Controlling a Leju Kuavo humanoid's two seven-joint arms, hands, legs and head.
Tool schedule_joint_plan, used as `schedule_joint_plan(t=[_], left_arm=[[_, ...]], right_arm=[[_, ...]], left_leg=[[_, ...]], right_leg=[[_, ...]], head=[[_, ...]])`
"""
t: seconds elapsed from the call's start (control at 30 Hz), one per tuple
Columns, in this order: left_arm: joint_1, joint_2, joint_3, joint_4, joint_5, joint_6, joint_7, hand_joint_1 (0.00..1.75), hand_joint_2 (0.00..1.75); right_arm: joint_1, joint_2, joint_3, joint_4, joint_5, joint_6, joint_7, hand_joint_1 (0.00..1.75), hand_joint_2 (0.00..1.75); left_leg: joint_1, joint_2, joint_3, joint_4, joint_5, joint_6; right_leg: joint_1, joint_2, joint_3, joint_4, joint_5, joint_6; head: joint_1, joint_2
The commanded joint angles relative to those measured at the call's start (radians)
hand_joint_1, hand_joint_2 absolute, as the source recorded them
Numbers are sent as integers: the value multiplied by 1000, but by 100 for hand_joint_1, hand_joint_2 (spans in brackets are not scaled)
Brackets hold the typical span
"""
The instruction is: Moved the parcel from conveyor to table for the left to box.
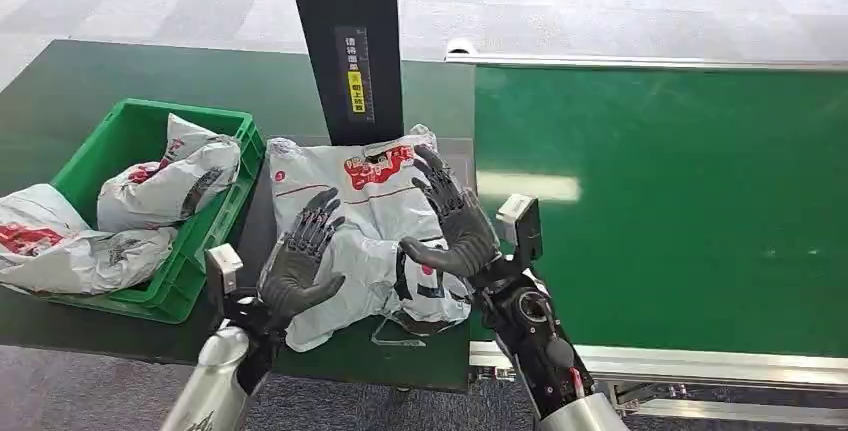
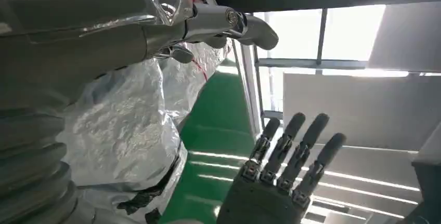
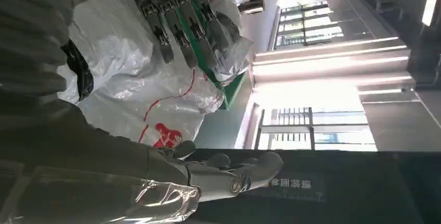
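A white plastic parcel (image 1: 365,226) with red print lies crumpled on the dark green table (image 1: 90,76), just left of the conveyor belt (image 1: 660,201). My left hand (image 1: 300,266) hovers over the parcel's near left corner with its fingers spread, holding nothing. My right hand (image 1: 450,221) stands over the parcel's right side, palm turned inward and fingers apart, also holding nothing. In the left wrist view the parcel (image 2: 130,120) lies beside my left hand (image 2: 208,21), with my right hand (image 2: 281,182) opposite. The right wrist view has the parcel (image 3: 130,86) between my right hand (image 3: 223,174) and my left hand (image 3: 182,21).
A green box (image 1: 215,241) stands on the table to the left, with one bagged parcel (image 1: 170,181) inside and another (image 1: 60,241) draped over its near left rim. A black post (image 1: 345,41) rises right behind the parcel. The conveyor's metal edge (image 1: 700,361) runs along the front right.
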Motion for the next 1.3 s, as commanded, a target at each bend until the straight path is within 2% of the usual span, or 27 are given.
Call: schedule_joint_plan(t=[0.03, 0.17, 0.2, 0.23, 0.27, 0.67, 0.7, 0.73, 0.87, 0.9, 1.0, 1.3], left_arm=[[58, 25, -2, -68, -165, 130, -4, 0, 175], [73, 24, -21, -96, -230, 166, 0, 0, 175], [75, 22, -23, -99, -232, 167, 0, 0, 175], [78, 23, -33, -107, -264, 165, 15, 0, 175], [76, 26, -47, -107, -313, 189, 25, 0, 175], [55, 28, -80, -74, -413, 229, 51, 0, 175], [48, 24, -85, -64, -441, 242, 61, 0, 175], [40, 21, -90, -51, -469, 255, 73, 0, 175], [12, 24, -127, 1, -640, 377, 166, 0, 175], [2, 26, -138, 23, -687, 397, 201, 0, 175], [-14, 24, -131, 77, -765, 409, 270, 0, 175], [-14, 24, -127, 82, -766, 408, 269, 0, 175]], right_arm=[[60, -53, -89, -102, 7, -156, 12, 0, 175], [78, -57, -110, -115, 123, -367, 40, 0, 175], [79, -59, -112, -113, 122, -365, 41, 0, 175], [88, -48, -154, -104, 163, -490, 63, 0, 175], [97, -48, -174, -107, 169, -520, 66, 0, 175], [137, -53, -214, -156, 185, -531, 80, 0, 175], [149, -58, -210, -177, 218, -546, 79, 0, 0], [170, -50, -225, -204, 201, -514, 46, 0, 0], [189, -36, -228, -210, 221, -449, 52, 0, 0], [188, -30, -228, -200, 226, -439, 54, 0, 175], [183, -20, -230, -184, 238, -419, 53, 0, 175], [182, -21, -232, -185, 239, -417, 53, 0, 175]], left_leg=[[0, -1, 4, -4, 1, -2], [0, -1, 1, -2, 0, -1], [0, 0, 2, -2, 0, -1], [-1, -1, 3, -4, 1, -2], [0, -1, 1, -2, 0, -1], [0, 0, 2, -2, 0, -2], [-1, -1, 3, -4, 1, -2], [0, -1, 1, -2, 0, -1], [0, -2, 2, -3, 1, -2], [-1, -2, 3, -4, 1, -2], [0, 0, 2, -2, 0, -1], [0, 0, 3, -3, 0, -2]], right_leg=[[0, -3, 4, -4, 0, -3], [0, -2, 2, -2, 0, -2], [0, -3, 2, -2, 0, -2], [0, -4, 3, -3, 0, -3], [0, -3, 2, -2, 0, -2], [0, -3, 2, -2, 0, -3], [0, -4, 3, -3, 0, -3], [0, -3, 2, -1, 0, -2], [0, -5, 3, -3, 0, -3], [0, -5, 4, -3, 0, -3], [0, -2, 2, -2, 0, -2], [0, -2, 2, -2, 0, -3]], head=[[0, 0], [0, 0], [0, 0], [0, 0], [0, 0], [0, 0], [0, 0], [0, 0], [0, 0], [0, 0], [0, 0], [0, 0]])
